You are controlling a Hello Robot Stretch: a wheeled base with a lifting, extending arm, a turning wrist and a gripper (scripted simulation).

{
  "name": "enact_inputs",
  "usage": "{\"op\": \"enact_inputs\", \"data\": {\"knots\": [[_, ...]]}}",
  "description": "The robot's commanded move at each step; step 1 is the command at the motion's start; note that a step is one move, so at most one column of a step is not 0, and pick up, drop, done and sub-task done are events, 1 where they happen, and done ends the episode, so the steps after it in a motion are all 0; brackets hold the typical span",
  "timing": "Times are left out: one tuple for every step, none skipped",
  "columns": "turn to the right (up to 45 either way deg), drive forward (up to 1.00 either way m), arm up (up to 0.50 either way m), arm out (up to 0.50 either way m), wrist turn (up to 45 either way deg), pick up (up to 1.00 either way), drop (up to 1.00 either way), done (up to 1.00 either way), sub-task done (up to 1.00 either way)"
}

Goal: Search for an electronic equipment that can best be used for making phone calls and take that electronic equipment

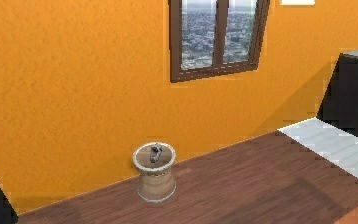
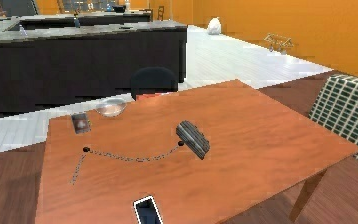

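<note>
the flat, white-rimmed, dark-screened phone (image 2: 147, 211) lies at the near edge of the brown wooden table (image 2: 267, 140): found, i judge, but not yet taken. the hand's state cannot be told.

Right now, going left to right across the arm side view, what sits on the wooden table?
small grey cup-like thing → pale shallow bowl → flat phone-like slab at the near edge → dark oblong device. The thin chain-like line spans several of these, so I leave it out.
</note>
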Motion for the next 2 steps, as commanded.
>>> {"op": "enact_inputs", "data": {"knots": [[0.0, 0.00, 0.00, 0.00, 0.0, 1.00, 0.00, 0.00, 0.00], [0.0, 0.00, 0.10, 0.00, 0.0, 0.00, 0.00, 0.00, 0.00]]}}
